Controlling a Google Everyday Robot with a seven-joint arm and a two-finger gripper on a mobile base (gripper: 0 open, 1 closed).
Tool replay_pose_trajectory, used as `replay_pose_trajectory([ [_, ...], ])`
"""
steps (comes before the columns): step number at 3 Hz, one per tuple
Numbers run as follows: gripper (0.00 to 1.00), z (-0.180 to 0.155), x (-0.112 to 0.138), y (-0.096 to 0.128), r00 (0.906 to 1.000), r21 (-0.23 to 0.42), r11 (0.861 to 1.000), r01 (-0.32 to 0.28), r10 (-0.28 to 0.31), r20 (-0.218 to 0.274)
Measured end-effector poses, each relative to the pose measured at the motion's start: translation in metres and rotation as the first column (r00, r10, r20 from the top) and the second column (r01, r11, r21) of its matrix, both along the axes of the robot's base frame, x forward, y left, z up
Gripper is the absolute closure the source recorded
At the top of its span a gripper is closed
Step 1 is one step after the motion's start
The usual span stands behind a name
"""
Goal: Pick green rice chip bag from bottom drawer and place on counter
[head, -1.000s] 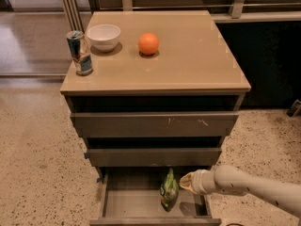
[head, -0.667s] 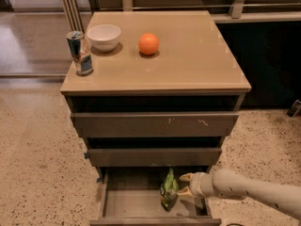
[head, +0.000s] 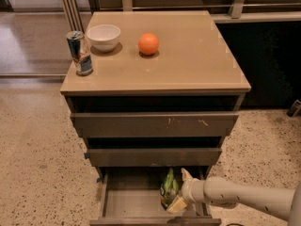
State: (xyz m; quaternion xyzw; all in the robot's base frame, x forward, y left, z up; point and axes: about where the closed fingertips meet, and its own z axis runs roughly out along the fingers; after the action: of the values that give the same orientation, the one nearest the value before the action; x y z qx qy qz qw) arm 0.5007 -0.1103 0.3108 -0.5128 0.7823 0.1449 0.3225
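The green rice chip bag (head: pixel 168 188) stands upright in the right half of the open bottom drawer (head: pixel 127 200), at 6 o'clock from the worktop (head: pixel 193 60). The hand (head: pixel 181 190) has slid in from 3 o'clock since a moment ago and brackets the bag's right edge, fingers (head: pixel 186 175) spread, not clenched. The middle drawer front (head: pixel 155 157) overhangs it at 12 o'clock. Bare drawer floor lies at the bag's 9 o'clock. A can (head: pixel 80 53), bowl (head: pixel 104 36) and orange (head: pixel 148 44) sit toward the worktop's 10 o'clock corner.

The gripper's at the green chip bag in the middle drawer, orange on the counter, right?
No. The camera view shows the gripper at the green rice chip bag in the bottom drawer, not the middle; the orange is on the counter.
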Motion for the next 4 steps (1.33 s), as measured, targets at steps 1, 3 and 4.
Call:
replay_pose_trajectory([
  [1,0.0,-0.008,-0.002,0.013,0.9991,0.027,0.999,0.042,-0.042,-0.01],
  [3,0.0,-0.017,0.006,0.023,0.9935,0.05,0.992,0.112,-0.113,0.012],
  [4,0.0,-0.025,0.017,0.018,0.9866,0.042,0.987,0.158,-0.159,0.036],
])
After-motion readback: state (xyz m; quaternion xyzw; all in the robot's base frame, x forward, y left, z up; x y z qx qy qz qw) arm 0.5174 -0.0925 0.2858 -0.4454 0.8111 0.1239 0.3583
